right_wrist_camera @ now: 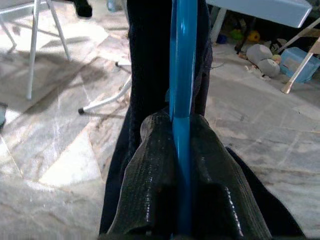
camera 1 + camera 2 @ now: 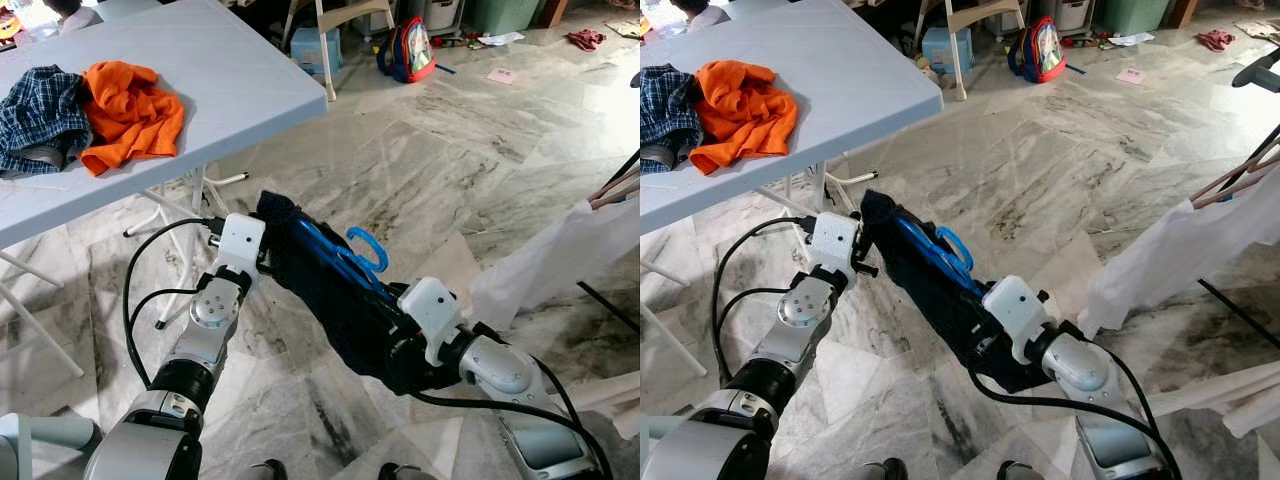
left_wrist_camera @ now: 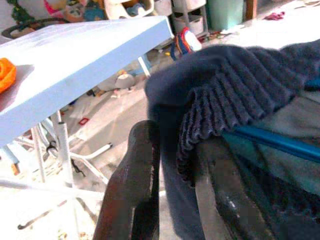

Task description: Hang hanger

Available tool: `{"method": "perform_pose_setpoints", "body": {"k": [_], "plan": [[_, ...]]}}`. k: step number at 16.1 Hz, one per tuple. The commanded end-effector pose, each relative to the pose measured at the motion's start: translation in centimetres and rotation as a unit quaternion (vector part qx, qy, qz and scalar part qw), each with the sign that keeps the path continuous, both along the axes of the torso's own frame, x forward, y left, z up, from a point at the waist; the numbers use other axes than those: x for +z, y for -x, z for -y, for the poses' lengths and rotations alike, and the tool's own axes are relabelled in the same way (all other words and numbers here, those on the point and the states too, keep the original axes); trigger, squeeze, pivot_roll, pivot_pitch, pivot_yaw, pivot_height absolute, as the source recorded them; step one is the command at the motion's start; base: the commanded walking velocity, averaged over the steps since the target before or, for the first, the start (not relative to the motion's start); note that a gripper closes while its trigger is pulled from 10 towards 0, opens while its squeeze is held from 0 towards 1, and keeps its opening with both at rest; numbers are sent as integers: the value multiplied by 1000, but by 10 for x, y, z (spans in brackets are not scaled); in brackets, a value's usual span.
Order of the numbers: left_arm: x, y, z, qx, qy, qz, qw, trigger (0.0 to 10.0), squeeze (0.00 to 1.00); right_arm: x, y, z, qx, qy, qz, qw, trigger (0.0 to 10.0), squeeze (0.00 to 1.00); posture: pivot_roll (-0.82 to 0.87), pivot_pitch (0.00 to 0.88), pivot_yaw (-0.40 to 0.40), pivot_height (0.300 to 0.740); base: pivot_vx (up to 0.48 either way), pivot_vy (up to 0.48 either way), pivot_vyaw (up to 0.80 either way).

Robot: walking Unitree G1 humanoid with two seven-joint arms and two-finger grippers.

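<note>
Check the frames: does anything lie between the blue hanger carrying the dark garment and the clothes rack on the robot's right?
Nothing visible blocks it. Only bare marble floor separates the blue hanger from the rack, where a white garment already hangs.

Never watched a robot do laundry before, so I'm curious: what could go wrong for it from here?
The dark garment could slide off the blue hanger, since the left gripper pinches only its ribbed edge. The right gripper clamps just the thin bar, which might twist. Swinging toward the rack could snag the white clothes.
</note>
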State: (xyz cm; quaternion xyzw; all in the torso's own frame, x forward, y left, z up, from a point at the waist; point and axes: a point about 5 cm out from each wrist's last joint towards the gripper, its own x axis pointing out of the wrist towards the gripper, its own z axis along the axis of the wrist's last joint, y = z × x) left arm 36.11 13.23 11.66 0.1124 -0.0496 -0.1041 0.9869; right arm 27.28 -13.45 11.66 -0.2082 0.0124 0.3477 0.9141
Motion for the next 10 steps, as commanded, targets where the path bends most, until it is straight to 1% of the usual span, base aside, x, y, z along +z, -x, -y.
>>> {"method": "perform_pose_setpoints", "body": {"k": [1, 2, 3, 5, 7, 8, 9, 10], "plan": [[7, -4, -20, 40, 1, 11, 999, 0, 0, -2, 4, 4, 1, 16, -1, 1000, 10000, 0, -24, 172, 81, 740, 0, 0, 0], [8, -4, -22, 41, -1, 15, 999, 0, 0, -10, 3, 10, -9, 42, -14, 999, 10000, 0, -22, 173, 79, 740, 0, 0, 0], [9, -4, -22, 42, -1, 15, 999, 0, 0, -12, 3, 11, -12, 46, -17, 999, 10000, 0, -21, 173, 78, 740, 0, 0, 0], [9, -5, -23, 45, -3, 18, 999, 0, 0, -23, 3, 19, -22, 83, -31, 996, 10000, 0, -15, 172, 78, 740, 0, 0, 0], [8, -4, -24, 48, -6, 17, 999, 0, 0, -23, 4, 20, -22, 82, -34, 996, 10000, 0, -16, 172, 79, 740, 0, 0, 0], [7, -4, -27, 52, -9, 15, 999, 0, 0, -25, 6, 31, -25, 108, -35, 993, 10000, 0, -18, 171, 80, 740, 0, 0, 0], [7, -5, -28, 53, -10, 14, 998, 0, 0, -25, 7, 38, -28, 121, -35, 992, 10000, 0, -18, 171, 80, 740, 0, 0, 0], [8, -5, -29, 55, -10, 13, 998, 0, 0, -25, 8, 46, -37, 119, -38, 991, 10000, 0, -19, 170, 80, 740, 0, 0, 0]]}}
